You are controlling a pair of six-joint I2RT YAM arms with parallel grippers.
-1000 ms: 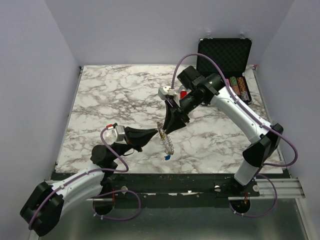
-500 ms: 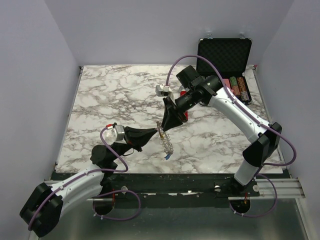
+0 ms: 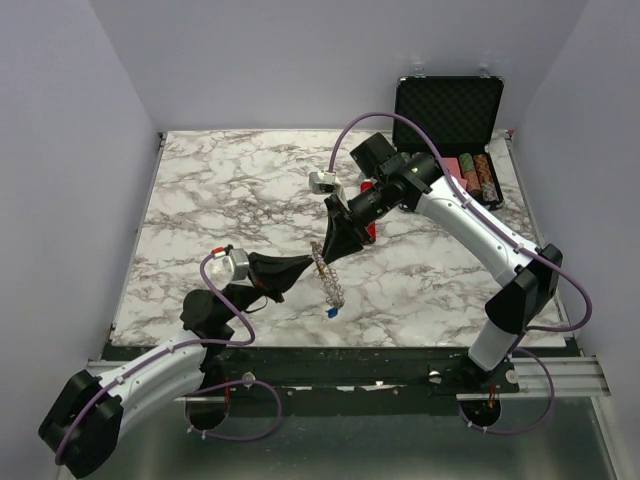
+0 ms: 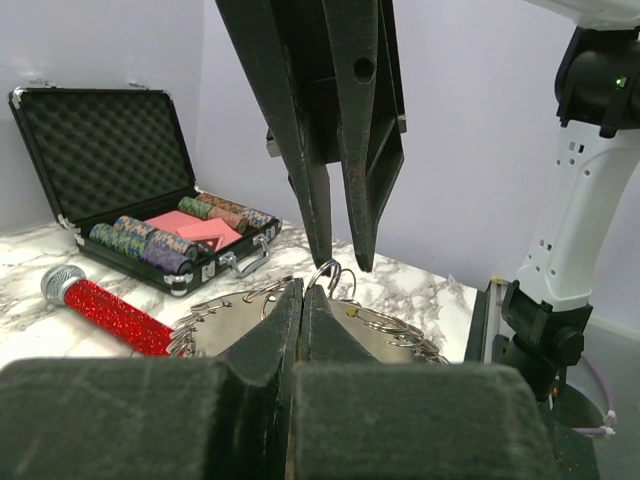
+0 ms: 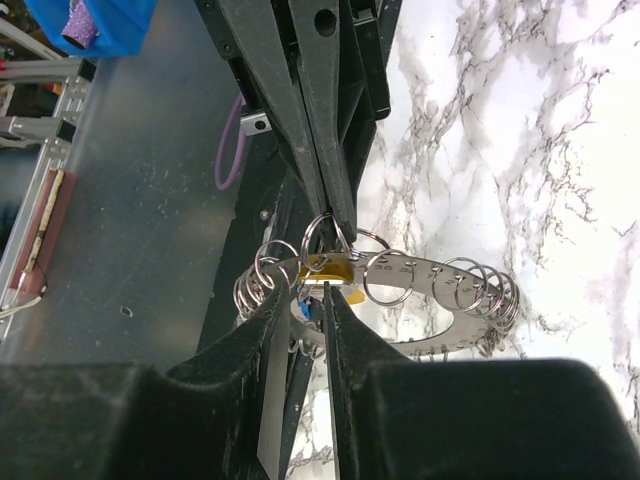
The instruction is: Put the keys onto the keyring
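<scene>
flat silvery keyring with wire loops (image 5: pixel 430 268): was bright polished metal
small yellow-headed key (image 5: pixel 326 268): head looked plastic
white grey-veined marble-look tabletop (image 3: pixel 220 200): looked smooth, faintly glossy
black case's egg-crate lining (image 4: pixel 110 150): was matt foam

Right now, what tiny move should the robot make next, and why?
Probably nudge the right gripper slightly forward, closing its empty fingers on the small loop. The left gripper clamps the keyring, and the right fingertips and loop look almost touching.
</scene>
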